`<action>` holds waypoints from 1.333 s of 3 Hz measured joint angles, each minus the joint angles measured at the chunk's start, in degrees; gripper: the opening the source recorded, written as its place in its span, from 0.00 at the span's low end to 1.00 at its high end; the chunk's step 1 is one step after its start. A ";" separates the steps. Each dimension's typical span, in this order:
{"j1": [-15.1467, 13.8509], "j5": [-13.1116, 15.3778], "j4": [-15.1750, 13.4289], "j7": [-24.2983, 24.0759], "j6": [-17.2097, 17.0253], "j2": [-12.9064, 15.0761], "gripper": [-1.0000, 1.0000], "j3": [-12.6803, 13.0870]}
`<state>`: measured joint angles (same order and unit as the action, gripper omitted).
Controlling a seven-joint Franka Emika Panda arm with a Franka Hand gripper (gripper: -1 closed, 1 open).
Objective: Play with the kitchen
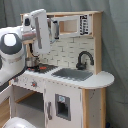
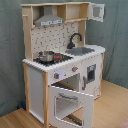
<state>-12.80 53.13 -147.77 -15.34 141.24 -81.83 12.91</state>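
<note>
Pot (image 2: 46, 56) on kitchen (image 2: 60, 62) stove

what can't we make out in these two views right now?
- Jaws: told to close, but cannot tell how far they have shut. In the first exterior view the white robot arm covers the grey hood area and part of the stove; the second exterior view shows no arm.
- Contents of the small metal pot: too small in both exterior views.
- Inside of the oven behind the open windowed door: dark in the second exterior view, cut off by the bottom edge in the first.
- Basin of the grey sink: bottom blurred.
</note>
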 joint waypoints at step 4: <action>-10.06 -0.06 3.83 -2.00 15.43 13.14 0.00 0.81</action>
<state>-22.86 53.07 -143.94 -17.34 156.67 -68.69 13.73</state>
